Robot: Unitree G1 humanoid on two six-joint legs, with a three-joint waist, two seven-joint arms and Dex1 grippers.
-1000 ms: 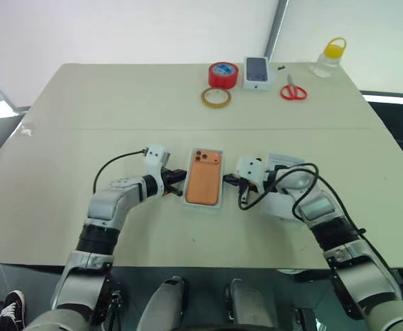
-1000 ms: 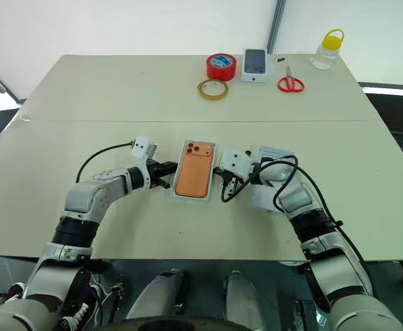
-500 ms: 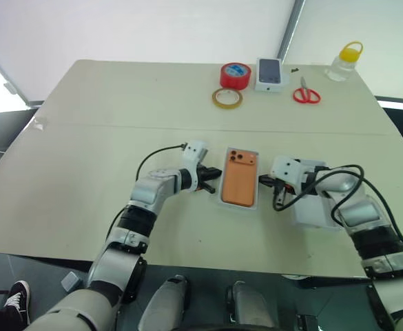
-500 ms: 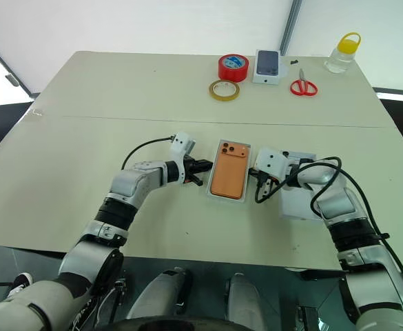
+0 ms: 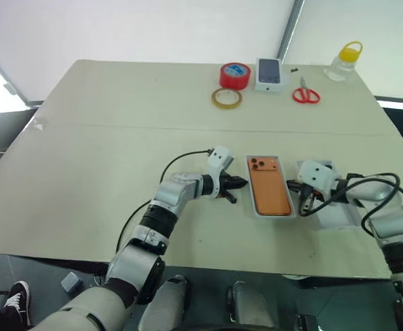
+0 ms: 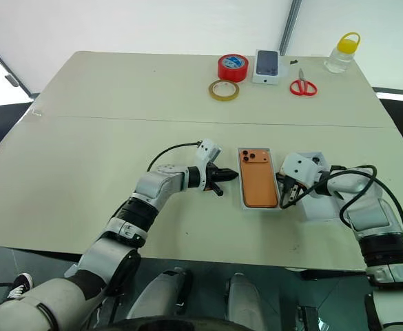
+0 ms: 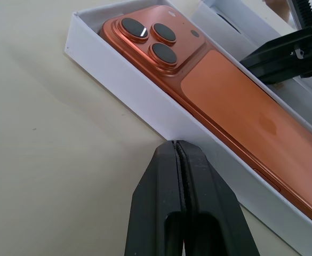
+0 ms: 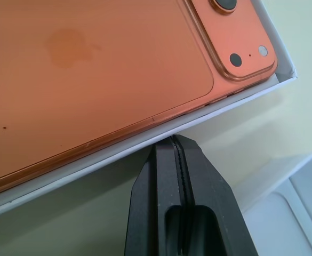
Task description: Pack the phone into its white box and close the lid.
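Sitting on the table (image 5: 105, 138), the white box (image 5: 254, 210) holds the phone (image 5: 269, 187), lens cluster up and at the end away from the robot. The box lies between the two grippers, its long sides facing their tips. The left gripper (image 7: 175, 145) has its fingers pressed together, tips touching or all but touching the near long wall. The right gripper (image 8: 173, 140) is likewise closed, tips meeting the opposite long wall near the lens end. Neither holds anything.

Risks, judged from this layout: with closed tips bearing on thin cardboard from both sides, uneven pressure could skew the box, dent a wall, or tip it so the phone rides up over the rim. The phone already appears to sit slightly proud of the walls, so a lid set down crooked might jam on it.

The lid (image 5: 339, 215) lies just beyond the right gripper, partly under that arm and its cable; the arm could drag or flip it while backing away. To take the lid, the right fingers must first part.

The phone's long axis runs away from the robot, roughly square to the line between the fingertips, lenses at the far end. The lid's long axis looks about parallel, so little turning should be needed.
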